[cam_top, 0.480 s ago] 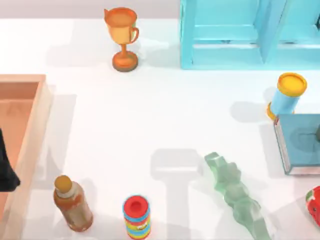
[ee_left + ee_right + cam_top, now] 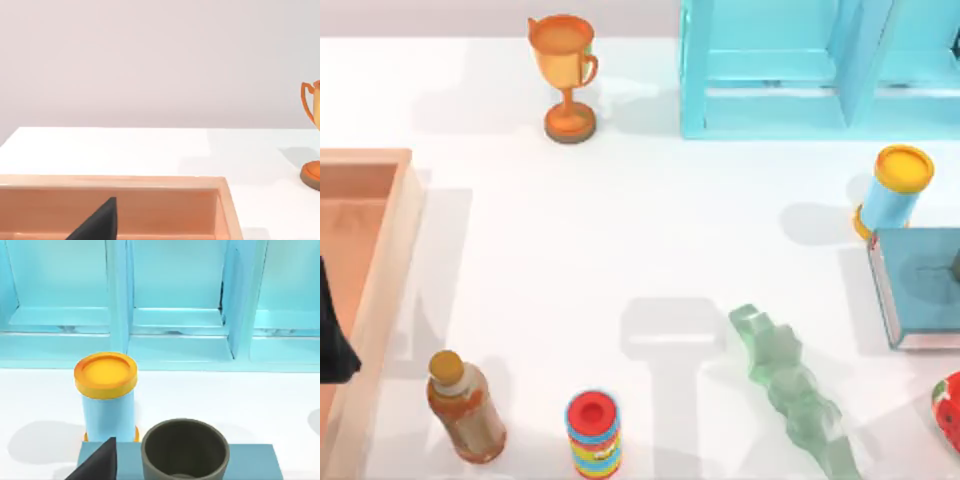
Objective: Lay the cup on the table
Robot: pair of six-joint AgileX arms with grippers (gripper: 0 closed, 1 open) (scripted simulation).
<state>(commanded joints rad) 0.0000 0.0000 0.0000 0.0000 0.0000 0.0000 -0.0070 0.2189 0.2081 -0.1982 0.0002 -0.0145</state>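
Cup upright on blue block

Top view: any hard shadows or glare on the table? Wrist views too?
Top view: soft grey shadows on the table, one beside the blue can, a blocky one beside the green bumpy piece; no glare. Right wrist view: the cup has a dark inside, faint can shadow. Left wrist view: even light, soft shadow near the trophy.
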